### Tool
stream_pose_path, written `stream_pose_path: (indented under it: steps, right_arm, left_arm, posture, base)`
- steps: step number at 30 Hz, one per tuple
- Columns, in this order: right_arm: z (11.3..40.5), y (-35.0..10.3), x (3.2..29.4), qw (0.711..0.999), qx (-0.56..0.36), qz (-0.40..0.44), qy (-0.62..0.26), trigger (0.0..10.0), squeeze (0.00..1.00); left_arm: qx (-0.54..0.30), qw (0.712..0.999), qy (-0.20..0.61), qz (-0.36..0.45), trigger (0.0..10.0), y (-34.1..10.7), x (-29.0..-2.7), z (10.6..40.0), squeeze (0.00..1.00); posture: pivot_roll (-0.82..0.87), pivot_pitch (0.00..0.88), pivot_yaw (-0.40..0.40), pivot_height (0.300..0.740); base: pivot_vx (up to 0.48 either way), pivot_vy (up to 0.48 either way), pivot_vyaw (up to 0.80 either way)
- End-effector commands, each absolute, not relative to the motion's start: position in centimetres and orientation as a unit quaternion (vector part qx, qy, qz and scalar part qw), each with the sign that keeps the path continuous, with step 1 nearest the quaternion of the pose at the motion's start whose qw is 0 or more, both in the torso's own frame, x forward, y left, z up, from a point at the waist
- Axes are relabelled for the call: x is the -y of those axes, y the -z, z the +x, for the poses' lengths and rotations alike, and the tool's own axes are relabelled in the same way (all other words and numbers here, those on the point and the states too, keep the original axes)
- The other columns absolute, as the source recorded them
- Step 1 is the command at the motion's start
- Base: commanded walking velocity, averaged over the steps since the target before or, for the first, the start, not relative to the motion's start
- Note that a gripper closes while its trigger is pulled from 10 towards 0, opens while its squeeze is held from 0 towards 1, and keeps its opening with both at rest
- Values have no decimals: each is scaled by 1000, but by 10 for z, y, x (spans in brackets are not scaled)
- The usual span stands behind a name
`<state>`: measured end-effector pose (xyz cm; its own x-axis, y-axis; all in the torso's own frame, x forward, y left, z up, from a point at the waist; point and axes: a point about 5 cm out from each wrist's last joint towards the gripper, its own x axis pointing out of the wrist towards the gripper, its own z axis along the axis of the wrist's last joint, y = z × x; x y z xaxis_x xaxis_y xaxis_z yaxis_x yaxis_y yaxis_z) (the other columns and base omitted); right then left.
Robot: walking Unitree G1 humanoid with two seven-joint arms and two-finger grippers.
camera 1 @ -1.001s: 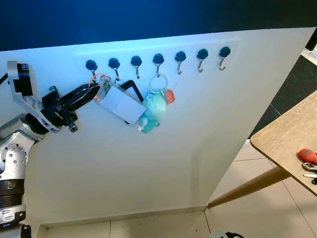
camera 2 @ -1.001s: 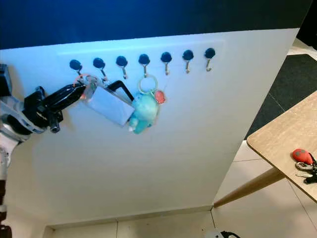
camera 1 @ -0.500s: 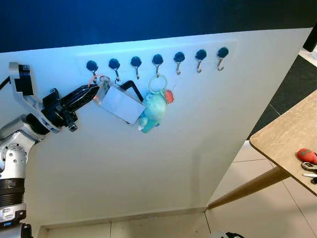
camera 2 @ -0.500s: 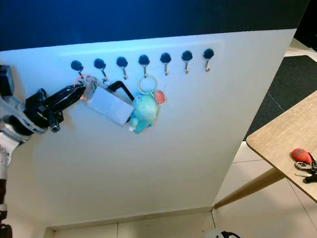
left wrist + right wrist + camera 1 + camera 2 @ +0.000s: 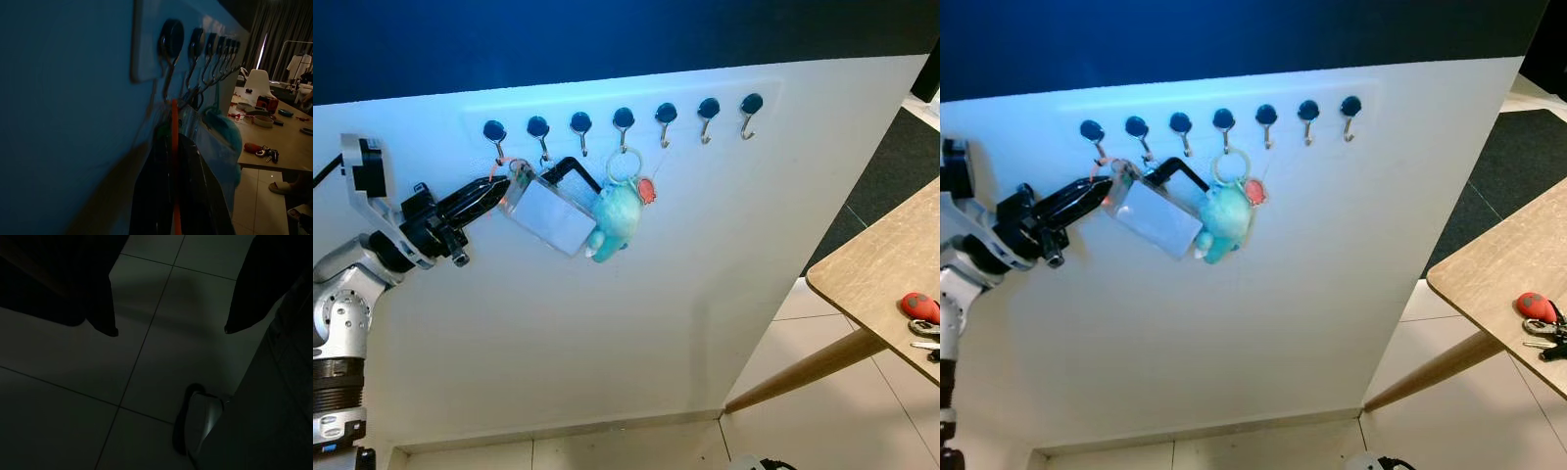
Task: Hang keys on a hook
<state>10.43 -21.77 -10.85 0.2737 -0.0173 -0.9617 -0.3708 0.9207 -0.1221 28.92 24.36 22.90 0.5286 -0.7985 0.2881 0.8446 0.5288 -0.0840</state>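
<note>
My left gripper (image 5: 497,192) is raised against the white wall panel, shut on a bunch of keys with an orange loop (image 5: 502,164) and a clear card holder (image 5: 548,215). The loop reaches up to the lower end of the first hook (image 5: 494,132) in a row of several blue-capped hooks. I cannot tell whether it is over the hook. In the left wrist view the orange loop (image 5: 174,147) runs between my fingers (image 5: 156,161) up to that hook (image 5: 171,41). A teal plush keychain (image 5: 615,217) hangs from the fourth hook (image 5: 624,119). My right gripper (image 5: 169,328) hangs open above the floor.
A wooden table (image 5: 871,264) stands at the right on slanted legs, with a red fob and keys (image 5: 920,305) near its edge. Tiled floor (image 5: 822,421) lies below the panel. The hooks right of the plush (image 5: 705,108) are bare.
My left arm has shifted slightly right and the card holder has swung with it. The orange loop now sits just under the first hook. The plush has not moved.
</note>
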Motion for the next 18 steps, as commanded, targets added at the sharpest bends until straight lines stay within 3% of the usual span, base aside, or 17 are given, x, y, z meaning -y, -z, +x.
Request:
stream_pose_path:
  steps: [1, 9, 10, 11, 12, 13, 18]
  right_arm:
    - [102, 109, 216, 782, -592, -158, -114, 10000, 0]
    - [103, 109, 215, 782, -592, -158, -114, 10000, 0]
    - [103, 109, 215, 782, -592, -158, -115, 10000, 0]
    - [103, 109, 215, 782, -592, -158, -115, 10000, 0]
    - [102, 109, 215, 782, -592, -158, -115, 10000, 0]
    - [102, 109, 215, 782, -592, -157, -115, 10000, 0]
    - [101, 110, 214, 781, -593, -157, -116, 10000, 0]
  left_arm:
    - [87, 874, 462, -121, 10000, -216, -243, 291, 0]
    - [87, 875, 461, -121, 10000, -215, -243, 291, 0]
    - [88, 874, 462, -126, 10000, -215, -243, 291, 490]
    - [88, 873, 463, -129, 10000, -215, -243, 290, 878]
    - [89, 872, 464, -131, 10000, -215, -244, 290, 973]
    - [91, 870, 466, -133, 10000, -216, -244, 290, 1000]
    - [93, 867, 472, -131, 10000, -216, -247, 285, 1000]
  posture:
    - [-61, 43, 62, 740]
    - [-61, 46, 62, 740]
    - [-61, 46, 62, 740]
    - [-61, 46, 62, 740]
    - [-61, 46, 62, 740]
    - [-61, 46, 62, 740]
    - [-59, 50, 62, 740]
  base:
    - [0, 0, 0]
    - [0, 0, 0]
    - [0, 0, 0]
    - [0, 0, 0]
    - [0, 0, 0]
    - [0, 0, 0]
    - [0, 0, 0]
